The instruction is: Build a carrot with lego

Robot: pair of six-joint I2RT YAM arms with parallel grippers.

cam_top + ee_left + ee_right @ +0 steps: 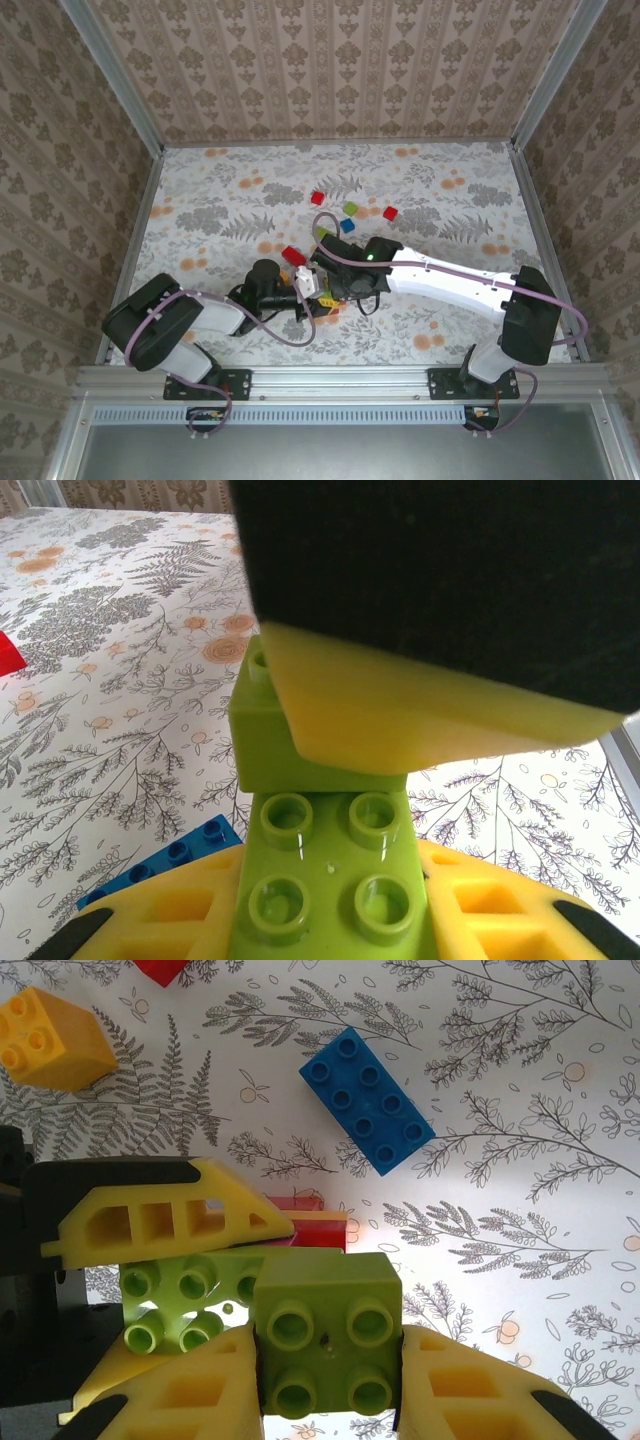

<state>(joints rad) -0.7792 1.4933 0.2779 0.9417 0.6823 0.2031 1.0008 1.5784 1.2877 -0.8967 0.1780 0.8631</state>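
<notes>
My left gripper is shut on an oblong green lego brick, studs toward the camera. My right gripper is shut on a square green lego brick. The two meet above the table's near middle, left gripper and right gripper close together. In the left wrist view the square green brick sits against the far end of the oblong one, under a yellow finger of the right gripper. In the right wrist view the oblong green brick touches the square one's left side.
A blue oblong brick, an orange brick and a red brick lie on the flowered table below the grippers. Farther back lie loose red, green, red and blue bricks. Papered walls enclose the table.
</notes>
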